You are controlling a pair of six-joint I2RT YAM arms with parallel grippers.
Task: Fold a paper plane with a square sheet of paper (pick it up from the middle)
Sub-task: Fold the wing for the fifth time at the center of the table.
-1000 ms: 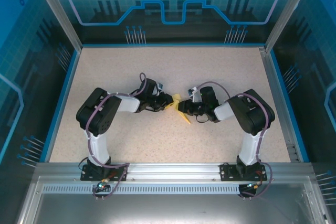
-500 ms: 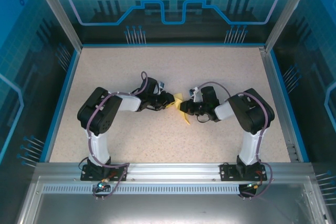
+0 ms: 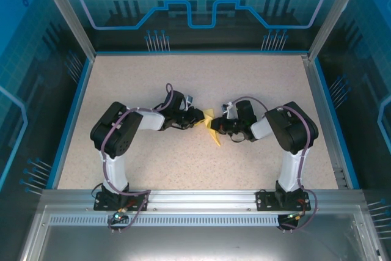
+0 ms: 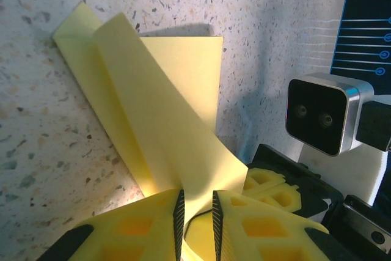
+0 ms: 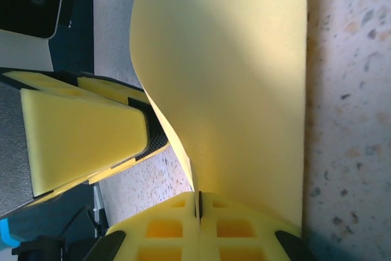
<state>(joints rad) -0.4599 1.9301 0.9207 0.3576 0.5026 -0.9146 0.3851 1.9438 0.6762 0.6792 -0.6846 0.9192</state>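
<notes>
The pale-yellow square sheet of paper (image 3: 213,132) is partly folded and stands off the table between my two grippers at mid-table. In the left wrist view the sheet (image 4: 174,90) shows long creases and a flap, and its near end runs between the pads of my left gripper (image 4: 195,207), which stand narrowly apart around a curl of paper. My right gripper (image 5: 197,203) is shut tight on one edge of the sheet (image 5: 244,90). From above, my left gripper (image 3: 200,118) and right gripper (image 3: 215,128) nearly touch tip to tip.
Speckled beige tabletop (image 3: 201,77) lies all around, bounded by a blue rim (image 3: 72,111) and glass walls. An aluminium rail (image 3: 201,200) holds both arm bases at the near edge. The right wrist's camera housing (image 4: 324,111) sits close in front of the left gripper.
My right gripper has closed down onto the paper's edge. Both grippers shifted slightly to the right, and the sheet between them bowed up a little.
</notes>
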